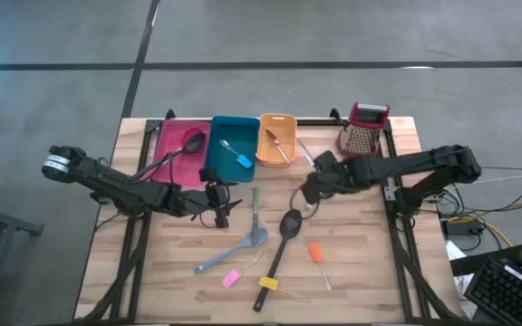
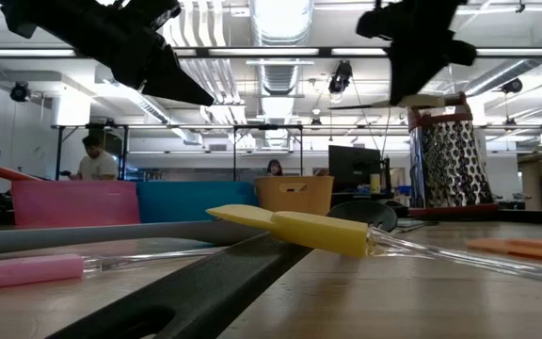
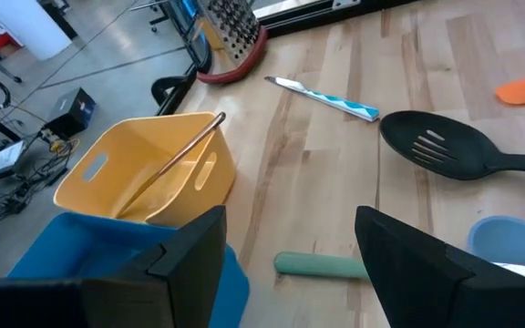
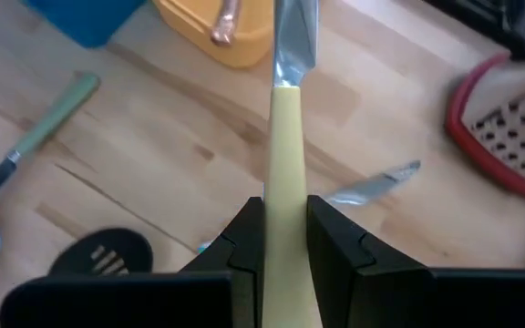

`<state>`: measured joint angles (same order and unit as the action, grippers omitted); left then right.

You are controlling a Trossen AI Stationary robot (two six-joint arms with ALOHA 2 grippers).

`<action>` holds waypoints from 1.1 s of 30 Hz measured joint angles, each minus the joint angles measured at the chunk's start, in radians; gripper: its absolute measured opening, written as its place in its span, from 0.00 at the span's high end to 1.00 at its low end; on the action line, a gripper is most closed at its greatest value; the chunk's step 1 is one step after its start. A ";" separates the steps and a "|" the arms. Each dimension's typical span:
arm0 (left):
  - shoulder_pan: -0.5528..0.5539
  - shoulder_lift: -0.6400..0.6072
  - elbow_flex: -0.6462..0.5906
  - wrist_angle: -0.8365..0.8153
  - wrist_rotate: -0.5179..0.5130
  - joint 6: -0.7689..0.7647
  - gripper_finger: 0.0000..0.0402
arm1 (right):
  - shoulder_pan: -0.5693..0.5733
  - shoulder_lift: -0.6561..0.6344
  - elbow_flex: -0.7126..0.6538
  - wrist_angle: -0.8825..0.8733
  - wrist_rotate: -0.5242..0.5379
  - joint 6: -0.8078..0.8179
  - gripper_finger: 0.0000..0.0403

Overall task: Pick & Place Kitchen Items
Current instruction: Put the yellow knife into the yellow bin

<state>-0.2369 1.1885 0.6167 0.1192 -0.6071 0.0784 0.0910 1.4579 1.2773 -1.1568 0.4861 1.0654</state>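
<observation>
My right gripper (image 4: 285, 214) hovers over the table's middle (image 1: 308, 188), shut on a tool with a cream handle and a metal blade (image 4: 292, 46). My left gripper (image 3: 290, 273) is open and touches nothing; it hangs above a green-handled tool (image 3: 322, 265) near the teal bin (image 1: 232, 145). Flat on the wood lie the black slotted spoon (image 1: 284, 235), the grey spatula (image 1: 234, 252), a pink-handled tool (image 1: 231, 279), a yellow-handled one (image 1: 268, 283), an orange one (image 1: 314, 252) and a small knife (image 4: 372, 187). My right gripper pinches the cream handle (image 4: 285, 173) between its two fingers. The handle runs across the fingers, and the blade sticks out toward the orange bin (image 4: 217, 36). The tool is lifted clear of the table and lies about level (image 2: 412, 101).
Along the far edge stand the pink bin (image 1: 179, 145) with a long utensil in it, the teal bin with a blue-handled tool, and the orange bin (image 1: 276, 138) with a copper-coloured tool. The red-topped grater (image 1: 363, 131) stands to their right. People sit beyond the table (image 2: 92, 160).
</observation>
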 joint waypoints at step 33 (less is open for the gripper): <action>0.000 0.000 0.000 -0.001 -0.064 0.001 0.38 | -0.459 0.530 0.574 -0.173 -0.420 -0.382 0.89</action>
<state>-0.2367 1.1881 0.6167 0.1184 -0.6708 0.0792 -0.3678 1.9876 1.8512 -1.3299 0.0658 0.6833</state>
